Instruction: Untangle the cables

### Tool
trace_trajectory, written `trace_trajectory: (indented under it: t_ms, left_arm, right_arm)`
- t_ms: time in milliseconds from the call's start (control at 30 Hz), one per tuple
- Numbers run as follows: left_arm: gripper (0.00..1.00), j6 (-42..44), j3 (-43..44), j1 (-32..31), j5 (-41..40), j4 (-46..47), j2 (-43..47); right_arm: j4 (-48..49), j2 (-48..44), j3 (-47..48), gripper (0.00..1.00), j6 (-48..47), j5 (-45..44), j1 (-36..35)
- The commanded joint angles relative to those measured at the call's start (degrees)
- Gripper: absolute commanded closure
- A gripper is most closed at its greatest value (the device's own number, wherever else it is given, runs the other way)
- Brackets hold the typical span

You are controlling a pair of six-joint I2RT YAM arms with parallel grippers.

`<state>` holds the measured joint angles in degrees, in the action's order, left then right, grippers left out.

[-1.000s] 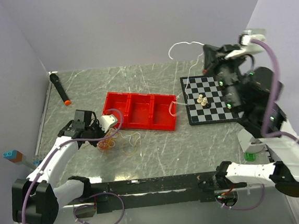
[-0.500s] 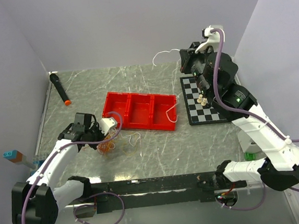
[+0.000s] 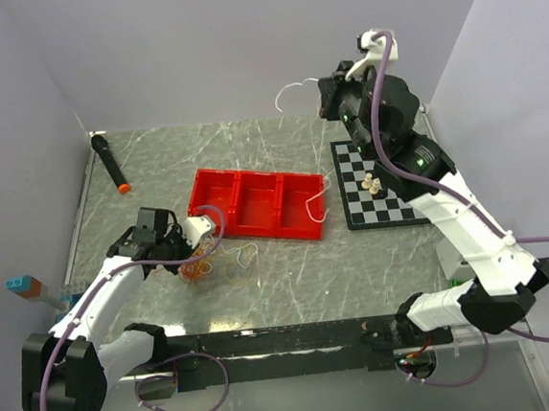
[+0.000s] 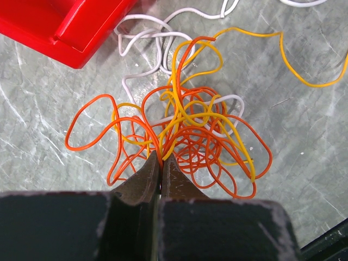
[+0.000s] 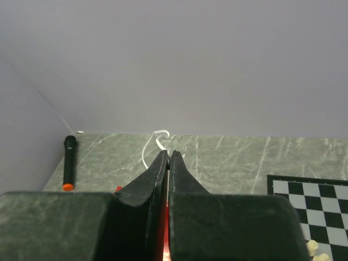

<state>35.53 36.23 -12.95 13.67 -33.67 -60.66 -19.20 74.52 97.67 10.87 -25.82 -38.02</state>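
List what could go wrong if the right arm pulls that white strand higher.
1. The right gripper holds the white cable high, and it hangs free of the orange and yellow loops pinched by the left gripper; pulling should not cinch the knot.
2. The strand crosses the red tray's right end and could snag there or drag it.
3. The right arm hangs over the chessboard; swinging may topple the chess pieces.

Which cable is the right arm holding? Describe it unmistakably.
Find the red tray; beyond its right end the right gripper is raised. The white cable loops from its shut jaws, the only strand in the air; the orange and yellow tangle lies on the table.
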Motion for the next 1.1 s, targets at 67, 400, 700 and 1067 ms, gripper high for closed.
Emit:
trace_trajectory:
  t_ms: [67, 400, 700, 1067]
  left_arm:
    - [0.99, -0.64, -0.10, -0.15, 0.48, 1.41, 0.28]
    - [0.99, -0.46, 0.51, -0.23, 0.30, 1.41, -0.16]
    - [0.99, -0.72, 0.60, -0.15, 0.48, 1.50, -0.42]
    - [0.99, -0.72, -0.19, -0.23, -0.13, 1.94, -0.16]
  right_arm:
    - [1.80, 0.19, 6.92, 1.00, 0.20, 2.45, 0.32]
    - [4.17, -4.90, 7.01, 1.00, -1.99, 1.22, 0.23]
    - [2.68, -4.56, 7.02, 1.00, -1.47, 2.53, 0.23]
    - [2.06, -0.08, 4.20, 1.00, 1.25, 6.05, 0.40]
